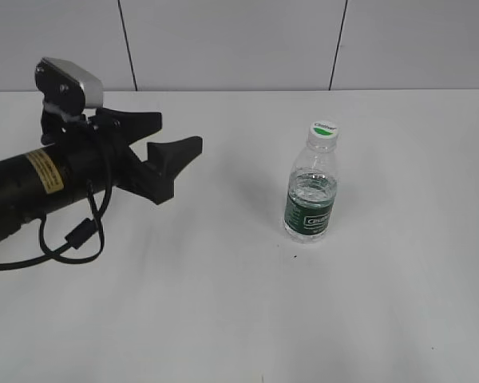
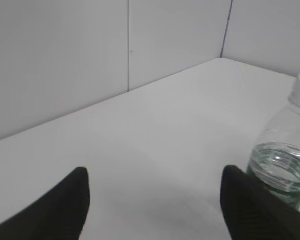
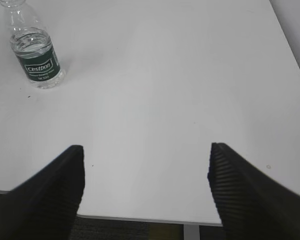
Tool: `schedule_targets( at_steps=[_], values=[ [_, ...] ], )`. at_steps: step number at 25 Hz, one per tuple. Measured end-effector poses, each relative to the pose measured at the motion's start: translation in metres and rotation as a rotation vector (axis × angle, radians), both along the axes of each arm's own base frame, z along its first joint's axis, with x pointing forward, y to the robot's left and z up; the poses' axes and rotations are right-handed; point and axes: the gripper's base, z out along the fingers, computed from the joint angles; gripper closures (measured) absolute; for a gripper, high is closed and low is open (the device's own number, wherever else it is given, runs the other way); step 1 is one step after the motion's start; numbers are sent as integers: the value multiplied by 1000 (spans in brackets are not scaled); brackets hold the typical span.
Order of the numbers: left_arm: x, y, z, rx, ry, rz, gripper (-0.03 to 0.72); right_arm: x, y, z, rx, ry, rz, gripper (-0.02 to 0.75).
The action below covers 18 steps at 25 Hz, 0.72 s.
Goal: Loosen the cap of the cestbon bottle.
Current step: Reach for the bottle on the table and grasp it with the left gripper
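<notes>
The cestbon bottle (image 1: 311,191) stands upright on the white table, clear with a dark green label. Its white cap (image 1: 324,128) with a green mark sits on top. My left gripper (image 1: 172,136) is open and empty, well to the left of the bottle. In the left wrist view the bottle (image 2: 285,170) shows at the right edge beside the right finger, outside the open jaws (image 2: 155,175). My right gripper (image 3: 145,150) is open and empty above the table's near edge; the bottle (image 3: 36,55) is far off at the upper left there, its cap cut off. The right gripper is not in the exterior view.
The white table (image 1: 223,303) runs to a pale panelled wall (image 1: 223,40) behind. The left arm's black body and cable (image 1: 72,231) lie along the left side. The table's front edge (image 3: 140,219) shows in the right wrist view.
</notes>
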Motion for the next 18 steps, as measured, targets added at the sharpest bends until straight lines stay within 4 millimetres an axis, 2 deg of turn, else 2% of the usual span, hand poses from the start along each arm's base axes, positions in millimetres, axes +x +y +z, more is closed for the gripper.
schedule_targets(
  at_steps=[5,10,18],
  values=[
    [-7,-9,-22,-67,0,-123,192,0,0,0,0,0,0,150],
    [-9,-11,-53,-41,88,-158,202,0,0,0,0,0,0,150],
    [5,-25,-61,-20,46,-279,202,0,0,0,0,0,0,150]
  ],
)
